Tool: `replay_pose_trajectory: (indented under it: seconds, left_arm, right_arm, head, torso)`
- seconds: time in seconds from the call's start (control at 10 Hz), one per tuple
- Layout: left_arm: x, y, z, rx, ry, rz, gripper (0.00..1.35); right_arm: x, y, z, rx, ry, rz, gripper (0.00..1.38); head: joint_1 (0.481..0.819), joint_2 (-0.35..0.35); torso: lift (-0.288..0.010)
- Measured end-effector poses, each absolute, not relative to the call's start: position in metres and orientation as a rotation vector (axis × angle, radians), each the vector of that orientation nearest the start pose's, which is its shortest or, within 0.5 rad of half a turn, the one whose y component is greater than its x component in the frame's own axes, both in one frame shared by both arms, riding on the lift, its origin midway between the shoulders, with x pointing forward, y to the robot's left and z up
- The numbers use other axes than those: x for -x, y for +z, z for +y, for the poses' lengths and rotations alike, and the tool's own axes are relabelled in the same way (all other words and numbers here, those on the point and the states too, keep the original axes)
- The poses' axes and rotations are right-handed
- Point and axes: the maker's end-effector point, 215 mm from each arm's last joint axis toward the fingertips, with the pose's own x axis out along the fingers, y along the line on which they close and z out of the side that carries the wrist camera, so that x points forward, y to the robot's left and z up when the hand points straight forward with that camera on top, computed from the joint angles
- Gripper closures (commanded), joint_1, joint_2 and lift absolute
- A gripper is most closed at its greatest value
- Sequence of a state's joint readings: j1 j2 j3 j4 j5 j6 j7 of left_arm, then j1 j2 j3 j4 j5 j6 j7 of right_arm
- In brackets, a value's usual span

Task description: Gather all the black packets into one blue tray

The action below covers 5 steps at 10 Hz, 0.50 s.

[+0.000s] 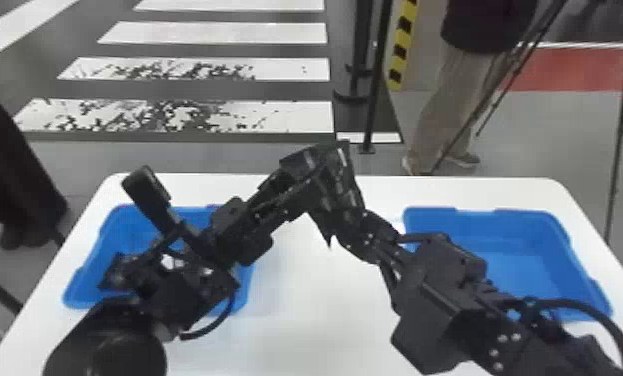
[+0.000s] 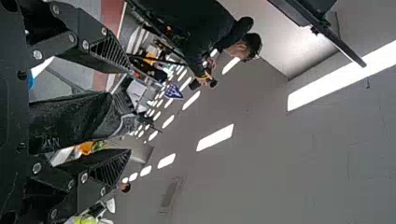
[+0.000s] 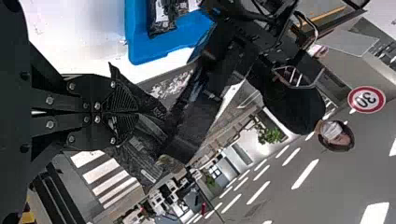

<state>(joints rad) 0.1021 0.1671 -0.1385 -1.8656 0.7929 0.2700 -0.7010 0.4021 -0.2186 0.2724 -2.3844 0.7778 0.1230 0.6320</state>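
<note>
Over the middle of the table, my left gripper (image 1: 297, 181) and my right gripper (image 1: 366, 231) face each other in the head view, with a black packet (image 1: 339, 197) where they meet. The left wrist view has my left gripper (image 2: 123, 114) open, and the dark packet (image 2: 70, 122) lies between its spread fingers, apart from the upper one. In the right wrist view my right gripper (image 3: 122, 112) is shut on the packet (image 3: 140, 156). Left and right on the table stand blue trays (image 1: 125, 220) (image 1: 520, 250). More black packets (image 3: 162, 21) lie in a blue tray (image 3: 140, 49).
My left arm crosses above the left tray and hides much of it; my right arm covers the near left side of the right tray. The white table (image 1: 315, 310) lies beneath both. Beyond its far edge are a stand and a person's legs.
</note>
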Motion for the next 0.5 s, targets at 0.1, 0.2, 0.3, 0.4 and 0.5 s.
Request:
replay_pose_trajectory:
  seconds: [0.1, 0.2, 0.3, 0.4, 0.5]
  left_arm:
    - [-0.4702, -0.2388, 0.0264, 0.687, -1.011, -0.039, 0.83]
    - [-0.4719, -0.2388, 0.0207, 0.695, -1.022, -0.055, 1.32]
    - [-0.4748, -0.2355, 0.022, 0.669, -1.02, -0.081, 1.24]
    - [-0.4764, -0.2346, 0.0234, 0.659, -1.013, -0.091, 1.21]
    - [-0.4756, -0.2338, 0.0248, 0.672, -1.008, -0.099, 1.21]
  right_arm:
    - [-0.3994, -0.251, -0.0343, 0.888, 0.733, -0.125, 1.28]
    - [-0.3987, -0.2502, -0.0321, 0.885, 0.738, -0.128, 1.28]
    - [-0.3982, -0.2512, -0.0309, 0.883, 0.741, -0.128, 1.28]
    - [-0.398, -0.2527, -0.0303, 0.882, 0.744, -0.126, 1.28]
    - [-0.3978, -0.2535, -0.0299, 0.878, 0.747, -0.124, 1.26]
  head:
    - [0.695, -0.004]
    - [0.695, -0.014]
    - [0.695, -0.013]
    - [0.695, -0.009]
    - [0.695, -0.007]
  torso:
    - [-0.11]
    - [-0.11]
    - [-0.11]
    - [-0.11]
    - [-0.11]
